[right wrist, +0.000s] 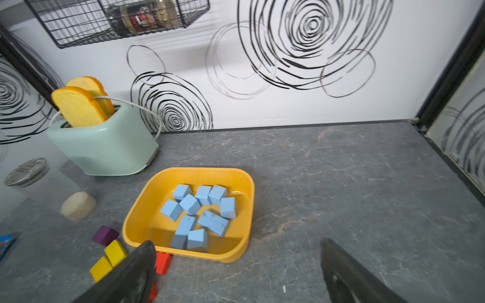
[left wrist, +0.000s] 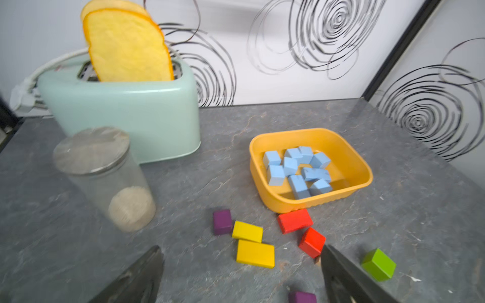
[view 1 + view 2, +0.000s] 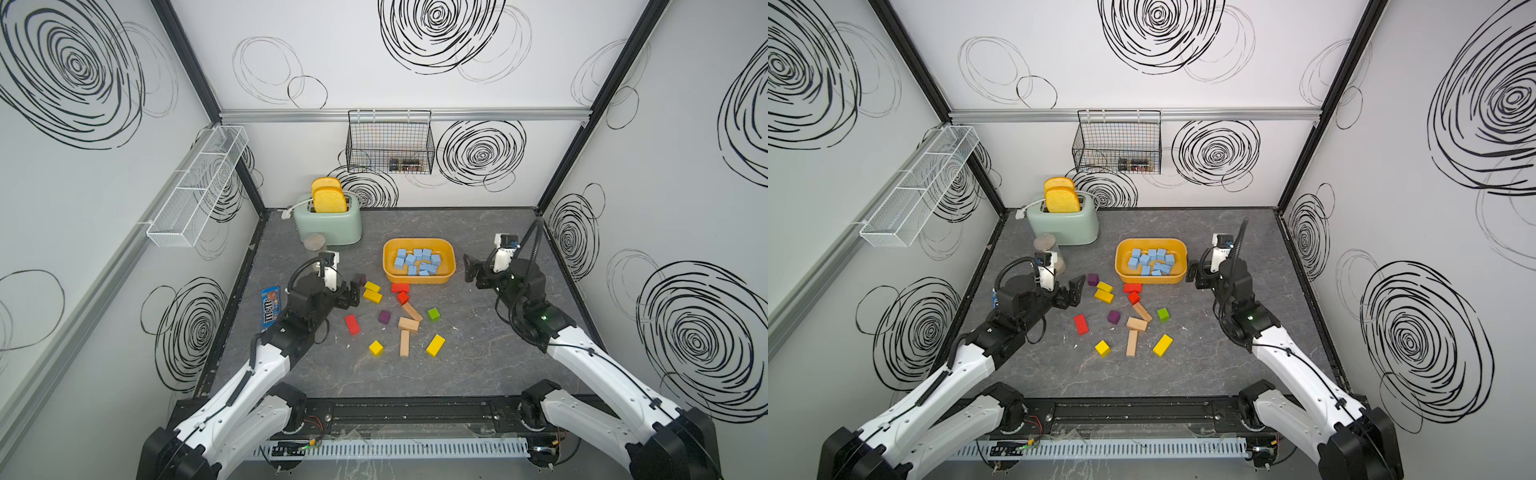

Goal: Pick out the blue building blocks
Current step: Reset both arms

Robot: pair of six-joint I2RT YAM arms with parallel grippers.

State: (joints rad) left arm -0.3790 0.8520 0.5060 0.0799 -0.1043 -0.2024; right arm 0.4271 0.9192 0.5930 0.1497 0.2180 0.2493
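The blue building blocks (image 3: 417, 262), about ten on a rough count, lie heaped in the yellow tray (image 3: 451, 270) toward twelve o'clock on the grey tabletop (image 3: 478, 353). No pale blue piece shows among the loose blocks, so the sorting looks done or nearly so. The right gripper (image 3: 471, 272), jaws spread wide and empty, hovers just beside the tray at its three o'clock, clear of the rim and within a short reach of it. The left gripper (image 3: 356, 293), equally wide and empty, hangs at nine o'clock of the scatter, near two yellow bricks (image 3: 372, 291). The leftovers spread at six o'clock of the tray: a red brick (image 3: 400, 287) lying against or just beside its near wall, a purple cube (image 3: 384, 317), a green cube (image 3: 433, 314) and bare wooden bricks (image 3: 409, 324). A mint toaster (image 3: 328, 226) with toast slices (image 3: 328, 199) and a glass jar (image 3: 314, 243) stand at ten o'clock, well apart from the tray. A blue candy packet (image 3: 270, 305) lies at the nine o'clock edge, partly behind the left arm. Nothing stands between either gripper and the tray; only the purple cubes and the packet could be mistaken for blue.
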